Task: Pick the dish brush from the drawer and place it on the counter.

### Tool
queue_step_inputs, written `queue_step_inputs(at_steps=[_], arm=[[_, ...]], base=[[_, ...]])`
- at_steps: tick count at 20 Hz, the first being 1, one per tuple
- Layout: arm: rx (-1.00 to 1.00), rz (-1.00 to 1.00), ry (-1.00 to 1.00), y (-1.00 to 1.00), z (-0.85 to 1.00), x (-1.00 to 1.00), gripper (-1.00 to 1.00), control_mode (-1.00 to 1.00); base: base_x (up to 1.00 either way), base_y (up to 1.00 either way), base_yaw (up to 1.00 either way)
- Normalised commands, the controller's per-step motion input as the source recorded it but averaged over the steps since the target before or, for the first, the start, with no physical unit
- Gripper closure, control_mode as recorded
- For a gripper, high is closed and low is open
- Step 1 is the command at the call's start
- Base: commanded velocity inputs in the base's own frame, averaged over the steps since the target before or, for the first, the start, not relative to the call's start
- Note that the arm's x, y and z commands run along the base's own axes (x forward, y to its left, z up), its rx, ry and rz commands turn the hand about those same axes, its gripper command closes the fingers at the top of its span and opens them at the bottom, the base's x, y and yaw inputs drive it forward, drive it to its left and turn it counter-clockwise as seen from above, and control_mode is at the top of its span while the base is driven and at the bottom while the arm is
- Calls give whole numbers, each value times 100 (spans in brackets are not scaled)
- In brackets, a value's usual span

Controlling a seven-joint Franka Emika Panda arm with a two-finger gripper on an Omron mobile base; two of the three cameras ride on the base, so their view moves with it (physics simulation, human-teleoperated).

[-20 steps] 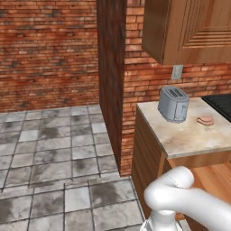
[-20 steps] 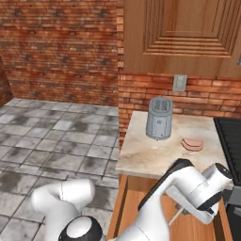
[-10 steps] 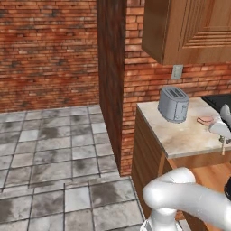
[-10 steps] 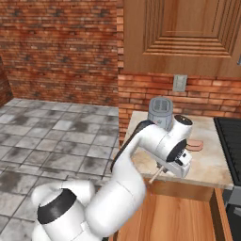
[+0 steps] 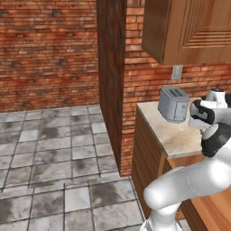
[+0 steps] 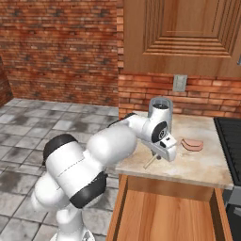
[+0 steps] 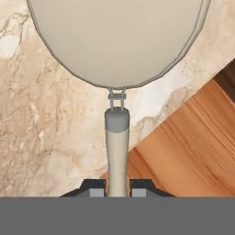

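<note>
claw [image 7: 116,188] gripping 1 brush [image 7: 116,137] | hand view showing its head over tabletop [image 7: 41,128] | right view showing 1 toaster [image 6: 160,112], 1 drawer [image 6: 164,212]

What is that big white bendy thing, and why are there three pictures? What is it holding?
The white bendy thing is a robot arm in a pretend computer-made kitchen. Two pictures come from cameras riding behind the arm, one on its left and one on its right. The third comes from a camera on its hand, looking down past its tool.

The tool is pinching a dish brush: you see the pale handle and the big round head. It is holding the brush over the counter, just past the open wooden drawer.

On the counter stand a grey toaster and a small pinkish thing, maybe food.
</note>
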Motion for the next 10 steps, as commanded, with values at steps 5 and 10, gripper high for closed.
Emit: queue_step_inputs(at_steps=[5,10], arm=[[4,-15,-1,0,-61,100,100,-100],[9,-12,-2,-1,-69,100,100,-100]], base=[[0,0,0],[0,0,0]])
